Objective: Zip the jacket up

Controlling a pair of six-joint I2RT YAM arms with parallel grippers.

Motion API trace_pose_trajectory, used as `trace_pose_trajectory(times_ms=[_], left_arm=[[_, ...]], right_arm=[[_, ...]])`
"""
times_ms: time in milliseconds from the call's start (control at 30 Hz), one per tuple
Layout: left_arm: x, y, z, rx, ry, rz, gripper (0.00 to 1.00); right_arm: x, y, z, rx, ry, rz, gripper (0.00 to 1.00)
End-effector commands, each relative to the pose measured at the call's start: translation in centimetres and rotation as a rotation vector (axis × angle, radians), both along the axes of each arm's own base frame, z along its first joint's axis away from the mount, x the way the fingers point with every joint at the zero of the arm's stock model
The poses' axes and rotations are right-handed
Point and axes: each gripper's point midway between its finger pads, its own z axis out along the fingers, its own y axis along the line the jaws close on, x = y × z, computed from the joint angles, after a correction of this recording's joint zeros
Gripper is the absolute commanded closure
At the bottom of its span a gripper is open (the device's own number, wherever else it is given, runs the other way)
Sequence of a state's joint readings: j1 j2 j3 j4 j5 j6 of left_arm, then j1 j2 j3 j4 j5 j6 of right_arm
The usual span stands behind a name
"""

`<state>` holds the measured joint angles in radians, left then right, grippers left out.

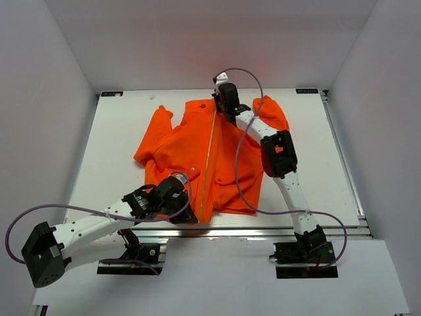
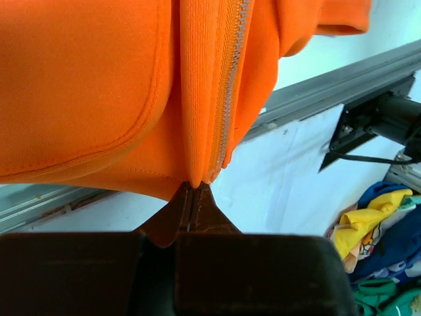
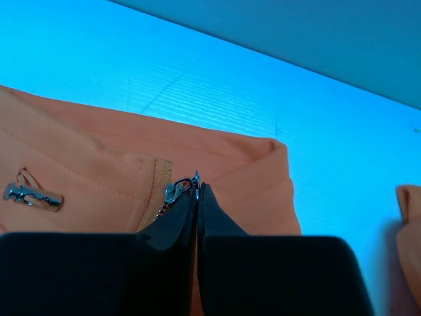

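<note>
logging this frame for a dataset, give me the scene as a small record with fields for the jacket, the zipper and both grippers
jacket: orange, spread on the table, hem at the near edge, collar at the far side
zipper: teeth meshed near the hem, running straight up the front
left gripper: shut on the jacket hem at the zipper's bottom end
right gripper: shut on the zipper pull at the collar
nearby: metal cord toggle left of the pull
</note>
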<state>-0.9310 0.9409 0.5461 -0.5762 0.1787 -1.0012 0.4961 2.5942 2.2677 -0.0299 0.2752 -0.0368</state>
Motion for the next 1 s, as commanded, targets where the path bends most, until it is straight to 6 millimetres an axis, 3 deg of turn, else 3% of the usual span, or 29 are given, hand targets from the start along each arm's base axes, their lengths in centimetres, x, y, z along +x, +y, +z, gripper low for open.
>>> trace_pose_trajectory(times_ms=[0, 67, 100, 133, 167, 200, 233, 267, 300, 333, 367, 400, 433, 467, 500, 533, 567, 600, 633, 667, 700, 733, 767, 800, 833, 867, 900, 967], left_arm=[[-6.6, 2.6, -1.7, 0.097, 0.284, -0.118, 1.00], [-5.8, 2.3, -1.2, 0.114, 0.258, -0.115, 1.00], [-4.9, 2.7, -1.3, 0.158, 0.224, -0.085, 1.00], [-4.0, 2.2, -0.7, 0.159, 0.188, -0.083, 0.91], [-2.4, 0.9, 0.9, 0.140, 0.108, -0.116, 0.69], [-0.6, 0.9, 1.4, 0.181, 0.028, -0.090, 0.18], [0.7, 0.9, 2.0, 0.214, -0.016, -0.071, 0.02], [2.4, 0.1, 3.7, 0.231, -0.072, -0.053, 0.02], [3.2, 0.8, 4.0, 0.288, -0.096, -0.033, 0.02], [4.4, 1.2, 4.5, 0.329, -0.144, 0.001, 0.02], [5.3, 1.4, 5.1, 0.350, -0.170, 0.029, 0.02], [6.2, 1.3, 6.3, 0.356, -0.204, 0.055, 0.02], [7.6, 1.7, 6.9, 0.383, -0.258, 0.091, 0.02], [8.9, 2.3, 7.7, 0.395, -0.288, 0.134, 0.02], [10.5, 2.5, 9.4, 0.390, -0.329, 0.171, 0.02], [12.3, 3.8, 10.4, 0.429, -0.381, 0.214, 0.02], [14.9, 6.2, 11.3, 0.456, -0.395, 0.332, 0.02], [16.6, 7.5, 12.2, 0.461, -0.421, 0.391, 0.02], [18.3, 9.2, 13.3, 0.467, -0.460, 0.438, 0.02], [20.4, 12.7, 13.9, 0.475, -0.454, 0.571, 0.02], [21.9, 13.6, 15.0, 0.432, -0.480, 0.619, 0.02], [23.4, 16.2, 15.9, 0.430, -0.498, 0.667, 0.02], [24.1, 16.5, 16.2, 0.387, -0.492, 0.671, 0.02], [24.8, 17.4, 16.3, 0.379, -0.488, 0.690, 0.02], [25.7, 18.3, 16.4, 0.389, -0.471, 0.709, 0.02], [26.1, 20.2, 16.1, 0.430, -0.443, 0.766, 0.02], [25.6, 20.8, 15.6, 0.464, -0.401, 0.769, 0.02], [25.8, 21.2, 15.1, 0.482, -0.391, 0.765, 0.02]], right_arm=[[5.6, -4.7, 14.2, 0.137, -0.441, -0.078, 1.00], [5.0, -3.4, 14.6, 0.146, -0.434, 0.000, 0.96], [4.4, -3.2, 15.2, 0.146, -0.424, 0.025, 0.80], [3.9, -3.1, 15.5, 0.149, -0.417, 0.044, 0.48], [3.3, -2.8, 15.8, 0.168, -0.407, 0.059, 0.33], [2.1, -3.4, 16.5, 0.172, -0.392, 0.059, 0.11], [1.3, -3.5, 17.2, 0.178, -0.389, 0.059, 0.11], [0.6, -3.9, 17.4, 0.182, -0.361, 0.052, 0.11], [-0.6, -4.5, 19.9, 0.201, -0.365, 0.044, 0.11], [-1.4, -4.8, 20.0, 0.205, -0.329, 0.031, 0.11], [-2.3, -6.3, 19.3, 0.177, -0.264, -0.031, 0.11], [-3.8, -7.4, 22.3, 0.236, -0.272, -0.083, 0.11], [-4.9, -8.6, 21.2, 0.230, -0.226, -0.126, 0.11], [-5.9, -10.1, 21.5, 0.230, -0.209, -0.184, 0.11], [-8.5, -11.3, 23.6, 0.264, -0.193, -0.209, 0.11], [-9.9, -12.6, 21.6, 0.252, -0.133, -0.235, 0.11], [-12.4, -14.4, 22.8, 0.267, -0.104, -0.273, 0.11], [-13.8, -15.6, 22.0, 0.282, -0.055, -0.307, 0.11], [-14.6, -18.1, 21.2, 0.359, -0.006, -0.400, 0.11], [-16.4, -19.5, 17.8, 0.361, 0.092, -0.435, 0.11], [-18.4, -21.1, 17.8, 0.389, 0.116, -0.461, 0.11], [-19.4, -23.3, 16.8, 0.435, 0.150, -0.509, 0.11], [-21.7, -24.5, 15.0, 0.431, 0.181, -0.535, 0.11], [-22.7, -25.2, 14.3, 0.430, 0.184, -0.552, 0.11], [-23.5, -25.6, 14.1, 0.431, 0.168, -0.560, 0.11], [-24.9, -26.1, 15.1, 0.445, 0.123, -0.560, 0.11], [-26.4, -26.4, 12.6, 0.423, 0.156, -0.579, 0.11], [-27.9, -27.5, 12.9, 0.438, 0.101, -0.615, 0.11]])
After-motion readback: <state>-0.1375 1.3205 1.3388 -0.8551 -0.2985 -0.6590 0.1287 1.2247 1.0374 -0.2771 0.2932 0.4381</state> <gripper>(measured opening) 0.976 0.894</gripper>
